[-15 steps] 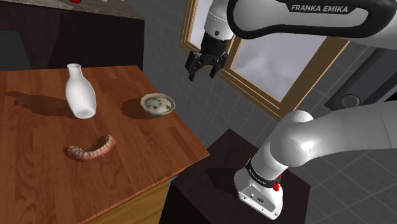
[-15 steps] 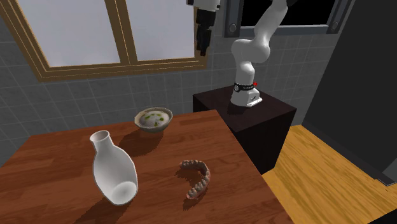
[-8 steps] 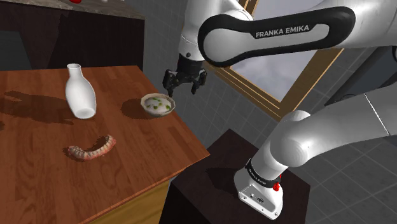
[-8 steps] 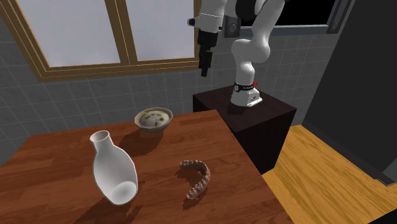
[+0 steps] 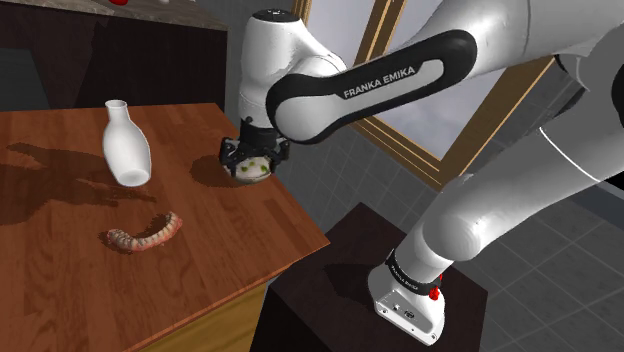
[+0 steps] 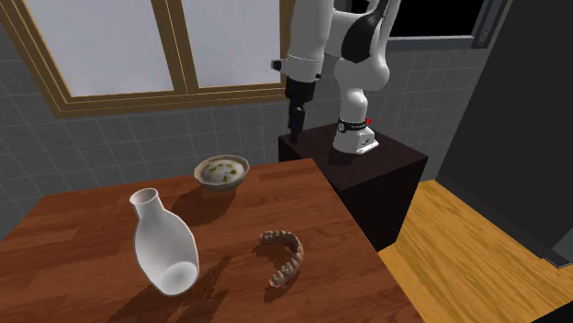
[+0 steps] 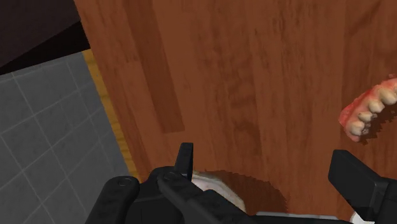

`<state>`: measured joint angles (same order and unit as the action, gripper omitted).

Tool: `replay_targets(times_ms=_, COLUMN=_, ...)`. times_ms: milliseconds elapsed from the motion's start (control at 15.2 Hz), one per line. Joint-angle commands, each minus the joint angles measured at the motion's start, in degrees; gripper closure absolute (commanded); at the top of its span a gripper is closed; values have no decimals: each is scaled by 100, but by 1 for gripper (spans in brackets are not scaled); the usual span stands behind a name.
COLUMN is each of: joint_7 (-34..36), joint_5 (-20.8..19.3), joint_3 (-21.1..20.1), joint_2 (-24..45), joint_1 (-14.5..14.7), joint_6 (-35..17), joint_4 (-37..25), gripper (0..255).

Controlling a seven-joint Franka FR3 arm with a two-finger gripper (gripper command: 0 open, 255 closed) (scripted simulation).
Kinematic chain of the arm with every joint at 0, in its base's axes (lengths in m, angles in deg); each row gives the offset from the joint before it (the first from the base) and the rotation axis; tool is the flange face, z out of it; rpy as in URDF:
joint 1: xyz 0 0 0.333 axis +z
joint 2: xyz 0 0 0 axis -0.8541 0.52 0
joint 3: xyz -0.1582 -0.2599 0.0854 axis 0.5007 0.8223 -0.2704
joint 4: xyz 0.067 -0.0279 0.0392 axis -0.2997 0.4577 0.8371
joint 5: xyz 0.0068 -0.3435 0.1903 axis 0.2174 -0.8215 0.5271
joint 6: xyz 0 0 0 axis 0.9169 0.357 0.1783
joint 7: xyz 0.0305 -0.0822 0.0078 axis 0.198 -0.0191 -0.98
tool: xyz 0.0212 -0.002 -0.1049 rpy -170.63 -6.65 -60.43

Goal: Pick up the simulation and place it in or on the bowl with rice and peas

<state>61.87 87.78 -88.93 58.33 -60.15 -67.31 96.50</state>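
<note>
The simulation is a curved set of false teeth in pink gums (image 5: 146, 232), lying on the wooden table (image 5: 60, 290) toward its front. It also lies near the table's near right edge (image 6: 283, 258) in the second exterior view. The bowl with rice and peas (image 5: 250, 174) stands near the table's right edge, partly hidden by my gripper (image 5: 253, 153), which hangs open in front of it in the shoulder view. In the second exterior view the gripper (image 6: 296, 119) is well above the table, right of the bowl (image 6: 221, 172). The wrist view has the fingers (image 7: 184, 159) apart, with the teeth (image 7: 369, 111) off to one side.
A white vase (image 5: 125, 146) stands on the table left of the bowl, also seen in the second exterior view (image 6: 163, 246). The dark stand (image 6: 367, 170) sits beyond the table's edge. A wood-framed window (image 6: 138, 55) fills the tiled wall behind.
The arm has swung down and toward the shoulder view's left, from in front of the window to in front of the bowl. The gripper has stayed open. Nothing on the table has moved.
</note>
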Motion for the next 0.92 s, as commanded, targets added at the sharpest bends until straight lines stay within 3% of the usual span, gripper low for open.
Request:
replay_targets(times_ms=0, joint_7=499, joint_5=-303, joint_3=-243, joint_2=587, joint_1=-118, joint_6=-259, joint_4=-261, gripper=0)
replay_targets(times_ms=396, joint_7=2092, joint_5=-1557, joint_3=-553, joint_2=2187, joint_1=-115, joint_6=-686, joint_4=-1029, gripper=0)
replay_targets(times_ms=858, joint_7=3552, joint_5=-2792, joint_3=-116, joint_2=3974, joint_1=625, joint_6=-734, joint_4=-2317, gripper=0)
